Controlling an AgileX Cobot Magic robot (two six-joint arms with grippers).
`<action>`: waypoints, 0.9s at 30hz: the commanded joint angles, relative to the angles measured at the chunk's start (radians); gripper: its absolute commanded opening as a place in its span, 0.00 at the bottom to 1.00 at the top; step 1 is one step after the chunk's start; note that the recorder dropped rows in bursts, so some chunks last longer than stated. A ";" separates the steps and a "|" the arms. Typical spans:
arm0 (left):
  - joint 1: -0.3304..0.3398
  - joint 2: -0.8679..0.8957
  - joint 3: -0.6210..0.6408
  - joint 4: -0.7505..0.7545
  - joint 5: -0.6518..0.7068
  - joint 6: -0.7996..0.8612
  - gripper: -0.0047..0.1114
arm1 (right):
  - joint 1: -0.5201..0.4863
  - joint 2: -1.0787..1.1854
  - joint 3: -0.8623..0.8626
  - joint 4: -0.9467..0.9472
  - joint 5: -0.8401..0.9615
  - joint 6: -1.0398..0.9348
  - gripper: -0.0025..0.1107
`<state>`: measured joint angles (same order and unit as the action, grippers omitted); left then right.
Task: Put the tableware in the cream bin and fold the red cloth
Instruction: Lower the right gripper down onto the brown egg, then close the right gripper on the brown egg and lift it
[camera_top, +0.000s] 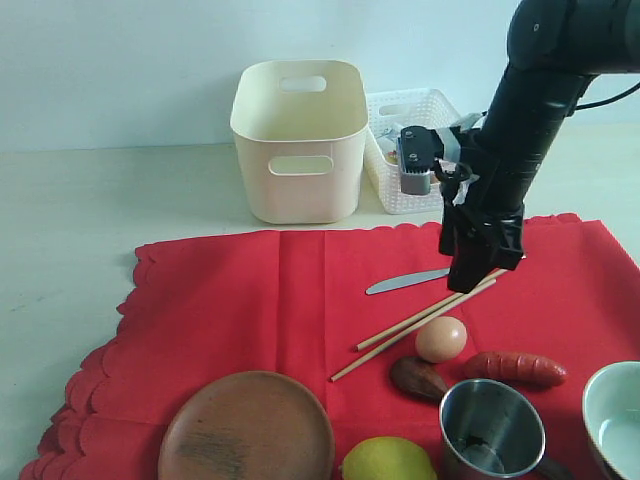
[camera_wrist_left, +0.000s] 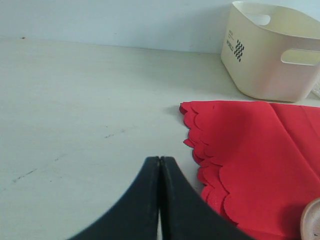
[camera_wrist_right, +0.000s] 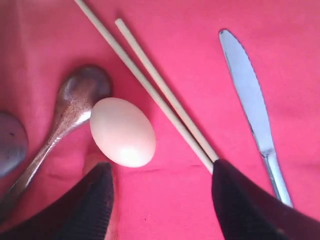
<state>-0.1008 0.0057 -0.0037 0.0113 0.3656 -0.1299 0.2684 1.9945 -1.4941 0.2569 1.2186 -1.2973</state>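
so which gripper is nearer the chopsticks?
Right. The right gripper hangs at one end of the chopsticks, jaws open. The left gripper is over the table, off the red cloth corner.

**Cloth, plastic, steel and wood**

We see the red cloth (camera_top: 250, 300) as matt fabric and the cream bin (camera_top: 300, 180) as smooth plastic. The knife (camera_top: 405, 282) and cup (camera_top: 490, 430) are shiny steel. The chopsticks (camera_top: 400, 335) are pale wood, the spoon (camera_wrist_right: 75, 100) dark glossy wood, the plate (camera_top: 245, 430) grainy wood, and the egg (camera_top: 441, 339) smooth.
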 joint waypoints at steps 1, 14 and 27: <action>0.003 -0.006 0.004 0.002 -0.008 -0.002 0.04 | 0.032 -0.003 0.003 -0.009 0.003 -0.009 0.52; 0.003 -0.006 0.004 0.002 -0.008 -0.002 0.04 | 0.098 0.035 0.063 -0.119 0.003 0.054 0.58; 0.003 -0.006 0.004 0.002 -0.008 -0.002 0.04 | 0.098 0.052 0.121 -0.092 -0.068 0.044 0.58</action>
<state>-0.1008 0.0057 -0.0037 0.0113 0.3656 -0.1299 0.3628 2.0422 -1.3791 0.1458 1.1711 -1.2446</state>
